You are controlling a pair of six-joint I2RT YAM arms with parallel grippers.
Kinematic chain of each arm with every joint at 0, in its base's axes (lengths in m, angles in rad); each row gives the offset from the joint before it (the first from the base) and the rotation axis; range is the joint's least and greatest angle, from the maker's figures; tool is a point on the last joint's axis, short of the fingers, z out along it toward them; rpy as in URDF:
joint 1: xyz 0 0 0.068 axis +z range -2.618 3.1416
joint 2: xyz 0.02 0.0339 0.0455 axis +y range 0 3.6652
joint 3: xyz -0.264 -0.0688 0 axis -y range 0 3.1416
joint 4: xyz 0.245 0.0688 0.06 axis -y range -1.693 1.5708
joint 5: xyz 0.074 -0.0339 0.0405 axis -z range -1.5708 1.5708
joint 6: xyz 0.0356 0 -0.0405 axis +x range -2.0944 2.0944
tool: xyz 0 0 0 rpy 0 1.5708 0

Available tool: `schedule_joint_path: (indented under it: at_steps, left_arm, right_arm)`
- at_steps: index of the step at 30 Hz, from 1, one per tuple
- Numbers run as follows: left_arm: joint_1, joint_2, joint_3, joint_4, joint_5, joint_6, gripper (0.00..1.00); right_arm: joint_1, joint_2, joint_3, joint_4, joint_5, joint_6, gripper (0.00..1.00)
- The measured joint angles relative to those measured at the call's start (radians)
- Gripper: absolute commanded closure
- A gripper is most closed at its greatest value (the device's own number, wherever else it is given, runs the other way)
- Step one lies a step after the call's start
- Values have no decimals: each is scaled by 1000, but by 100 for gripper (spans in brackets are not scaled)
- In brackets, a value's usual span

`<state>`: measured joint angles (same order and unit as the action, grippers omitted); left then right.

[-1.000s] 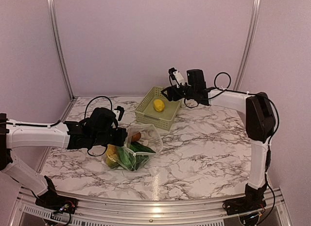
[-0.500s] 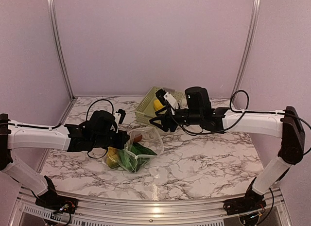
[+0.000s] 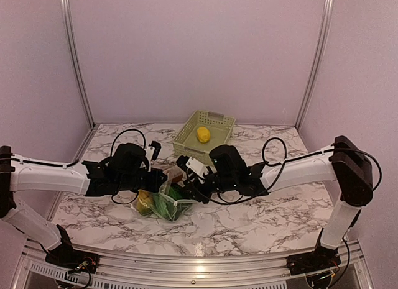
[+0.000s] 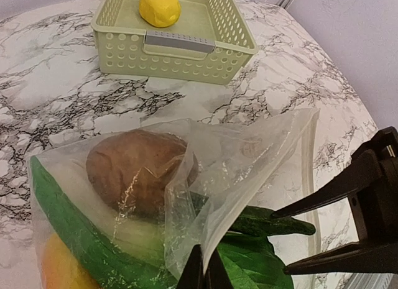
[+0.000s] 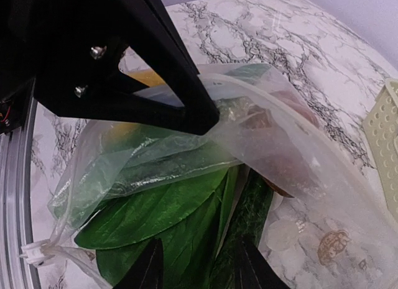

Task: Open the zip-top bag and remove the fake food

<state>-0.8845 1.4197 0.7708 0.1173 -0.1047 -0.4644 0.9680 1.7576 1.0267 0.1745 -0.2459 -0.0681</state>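
The zip-top bag (image 3: 166, 201) lies on the table with its mouth open toward the right. My left gripper (image 3: 158, 177) is shut on the bag's upper film (image 4: 236, 177) and lifts it. Inside show a brown piece (image 4: 140, 171), a long green pod (image 4: 267, 221), a green leafy vegetable (image 5: 155, 220) and an orange-yellow mango (image 4: 56, 270). My right gripper (image 5: 199, 271) is open at the bag's mouth, its fingers (image 4: 339, 192) spread over the leaf and the pod (image 5: 249, 214), touching neither clearly. The yellow lemon (image 3: 203, 134) lies in the basket.
The pale green slotted basket (image 3: 186, 140) stands behind the bag at the table's back, also in the left wrist view (image 4: 180, 53). Both arms meet over the bag at the table's left centre. The left gripper's black body (image 5: 112, 59) fills the right wrist view's top left.
My right arm swung from the basket down and left to the bag's mouth. The lemon stays in the basket. My left gripper kept its hold on the bag.
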Motion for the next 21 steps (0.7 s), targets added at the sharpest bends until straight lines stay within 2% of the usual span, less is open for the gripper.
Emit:
schedule_joint_path:
  at_steps: [2,5,8,10,15,21]
  left_arm:
    - [0,-3,0,0,0,0,100]
    - [0,-14,0,-1,1,-1,100]
    - [0,-16,2,-2,4,0,100]
    - [-2,-16,2,-3,11,1,100]
    - [-6,-16,2,-2,19,0,100]
    - [-6,-16,2,-2,19,0,100]
  right_arm:
    - [2,34,-3,31,23,1,56]
    - [2,89,-2,66,47,15,38]
    - [-1,132,-1,79,30,26,16]
    - [-1,144,-1,79,3,43,7]
    - [-1,149,9,79,-66,119,4]
    - [-1,187,39,71,-78,203,3]
